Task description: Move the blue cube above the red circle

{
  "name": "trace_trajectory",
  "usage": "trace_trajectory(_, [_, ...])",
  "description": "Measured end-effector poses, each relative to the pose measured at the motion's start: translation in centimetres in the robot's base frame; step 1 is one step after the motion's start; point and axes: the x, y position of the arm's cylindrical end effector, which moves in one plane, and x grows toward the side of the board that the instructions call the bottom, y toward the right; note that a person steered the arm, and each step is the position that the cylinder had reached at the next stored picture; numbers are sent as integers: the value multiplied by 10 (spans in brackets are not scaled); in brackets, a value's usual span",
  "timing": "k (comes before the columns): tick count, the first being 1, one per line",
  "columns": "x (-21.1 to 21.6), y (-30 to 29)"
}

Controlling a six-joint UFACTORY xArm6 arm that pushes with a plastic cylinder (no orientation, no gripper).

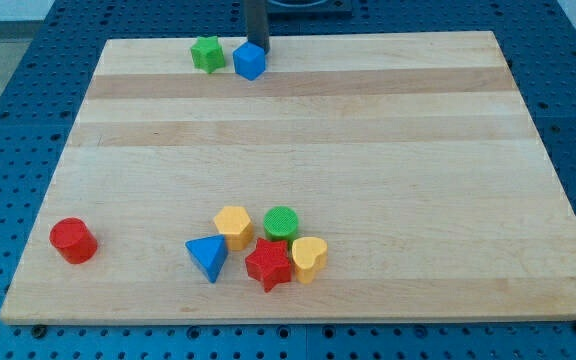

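The blue cube (250,61) sits near the view's top edge of the wooden board (368,150), just right of a green star (207,54). The red circle (73,241) stands far away at the view's bottom left. My tip (258,47) comes down from the view's top and rests right behind the blue cube, at its upper right side, touching or almost touching it.
A cluster lies at the view's bottom centre: a blue triangle (208,258), a yellow hexagon (233,226), a green circle (280,224), a red star (269,264) and a yellow heart (309,258). Blue perforated table surrounds the board.
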Motion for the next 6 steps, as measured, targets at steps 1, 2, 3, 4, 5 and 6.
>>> trace_trajectory(1, [76, -41])
trace_trajectory(2, [135, -83])
trace_trajectory(3, [116, -76])
trace_trajectory(4, [90, -55])
trace_trajectory(5, [114, 7])
trace_trajectory(6, [166, -53])
